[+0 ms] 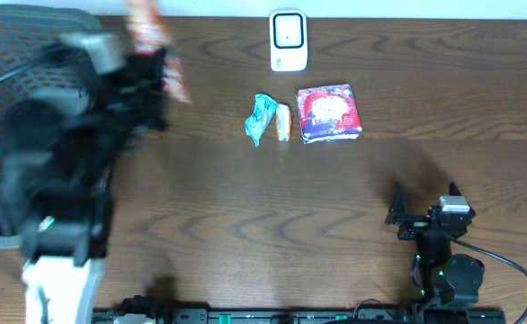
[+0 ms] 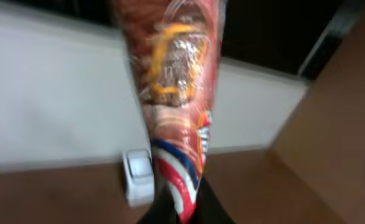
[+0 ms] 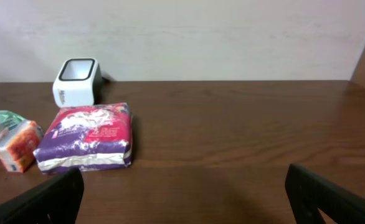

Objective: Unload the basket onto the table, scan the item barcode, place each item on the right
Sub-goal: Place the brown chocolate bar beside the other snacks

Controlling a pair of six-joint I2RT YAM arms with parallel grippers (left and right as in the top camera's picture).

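My left gripper (image 1: 148, 70) is lifted above the table's back left, blurred, and shut on the lower end of a long red snack packet (image 1: 156, 40). In the left wrist view the packet (image 2: 176, 93) rises from between the dark fingers (image 2: 217, 208), red and orange with a blue and white striped lower end. The white barcode scanner (image 1: 288, 40) stands at the back centre; it shows as a small white box (image 2: 139, 177) just left of the packet's lower end. My right gripper (image 1: 424, 194) rests at the front right, open with nothing in it (image 3: 185, 199).
A purple and red packet (image 1: 328, 113), a small orange packet (image 1: 283, 121) and a teal packet (image 1: 261, 118) lie in a row in front of the scanner (image 3: 76, 81). A dark mesh basket (image 1: 3, 54) sits at the far left.
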